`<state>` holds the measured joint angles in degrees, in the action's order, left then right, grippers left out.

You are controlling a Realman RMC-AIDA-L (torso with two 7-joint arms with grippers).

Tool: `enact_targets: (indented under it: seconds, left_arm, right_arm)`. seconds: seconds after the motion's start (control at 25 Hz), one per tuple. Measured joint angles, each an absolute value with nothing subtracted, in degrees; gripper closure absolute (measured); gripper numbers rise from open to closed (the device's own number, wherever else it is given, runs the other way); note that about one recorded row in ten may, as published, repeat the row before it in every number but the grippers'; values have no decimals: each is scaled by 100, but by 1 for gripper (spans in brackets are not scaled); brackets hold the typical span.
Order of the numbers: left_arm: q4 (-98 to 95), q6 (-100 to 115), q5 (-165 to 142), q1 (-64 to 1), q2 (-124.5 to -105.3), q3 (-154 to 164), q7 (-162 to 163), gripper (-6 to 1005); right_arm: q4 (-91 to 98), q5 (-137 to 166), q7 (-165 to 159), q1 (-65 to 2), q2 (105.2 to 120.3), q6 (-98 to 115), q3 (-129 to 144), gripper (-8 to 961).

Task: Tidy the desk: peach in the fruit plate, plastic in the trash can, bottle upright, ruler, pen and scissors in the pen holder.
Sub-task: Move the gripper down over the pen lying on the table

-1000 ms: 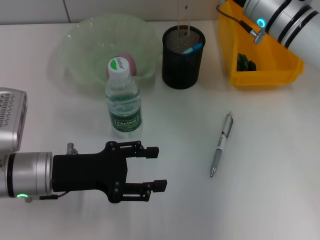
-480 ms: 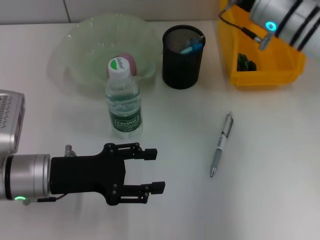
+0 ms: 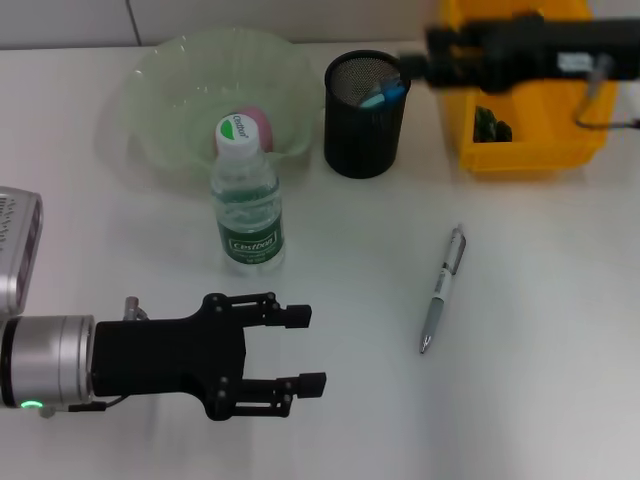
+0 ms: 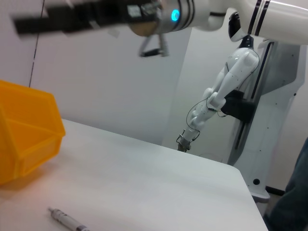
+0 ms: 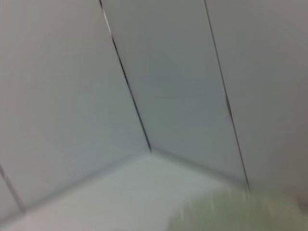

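The peach (image 3: 258, 121) lies in the pale green fruit plate (image 3: 165, 95). The bottle (image 3: 247, 205) stands upright in front of the plate. A silver pen (image 3: 441, 288) lies on the table right of centre, also seen as the pen (image 4: 67, 220) in the left wrist view. The black mesh pen holder (image 3: 366, 115) holds blue-tipped items; I cannot tell ruler from scissors. A dark crumpled piece (image 3: 492, 125) lies in the yellow trash can (image 3: 530, 120). My left gripper (image 3: 312, 349) hovers open at the near left. My right gripper (image 3: 415, 65) stretches leftward over the can toward the holder, blurred.
A grey device (image 3: 15, 250) sits at the left edge. The right arm (image 4: 96, 14) crosses the top of the left wrist view. Another robot (image 4: 221, 91) stands beyond the table's far edge. The right wrist view shows wall panels, the table and part of the pale green plate.
A thin ruler standing above the pen holder one second ago is gone from view. The right arm swung so its black gripper now points left. The left gripper drifted slightly toward me.
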<state>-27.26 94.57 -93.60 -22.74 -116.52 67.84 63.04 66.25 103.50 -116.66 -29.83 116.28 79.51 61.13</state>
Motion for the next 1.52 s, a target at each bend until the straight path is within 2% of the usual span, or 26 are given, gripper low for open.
enact_targets:
  seconds: [0.28, 0.48, 0.56, 0.72, 0.92, 1.08, 1.16, 1.24, 1.4, 1.52]
  left_arm:
    - [-2727, 9484, -9360, -2303, -11653, 6818, 6372, 260]
    - [-2749, 9465, -9365, -2332, -11655, 6829, 6450, 260]
    - [-2751, 9449, -9369, -2337, -11654, 6829, 6444, 260]
    - [-2793, 9442, -9377, -2345, -11654, 6829, 6443, 260]
    - [-3029, 9421, -9380, -2347, -11658, 6792, 7002, 260]
    - [-3647, 9375, -9604, -2346, -11661, 6803, 8212, 260]
    - [-4068, 9383, -9878, -2346, -11689, 6789, 8808, 260]
    - [-4495, 9395, -10141, -2381, -11739, 6803, 9377, 260]
    - [-5146, 9368, -10818, -2747, -11852, 6909, 10679, 260]
    - [-5245, 9274, -11111, -3248, -11861, 7201, 11688, 260]
  right_arm:
    - [7542, 12825, -13604, -3444, 11608, 9813, 5697, 290]
    - [8060, 14316, -14782, -3834, 11884, 10308, 6201, 291]
    - [8161, 14768, -15397, -3920, 11936, 10181, 6887, 291]
    - [8143, 14856, -15671, -3965, 11940, 10065, 7267, 292]
    - [8135, 14796, -15455, -3676, 11956, 9887, 7217, 294]
    - [8015, 14117, -14428, -3088, 11967, 9866, 6344, 295]
    - [7559, 13309, -13450, -2676, 11916, 9982, 5428, 295]
    - [7371, 13125, -13120, -2560, 11887, 10073, 5108, 295]
    - [6914, 12987, -11890, -2205, 11849, 10361, 3941, 297]
    - [6657, 12984, -10842, -1949, 11815, 10648, 3231, 298]
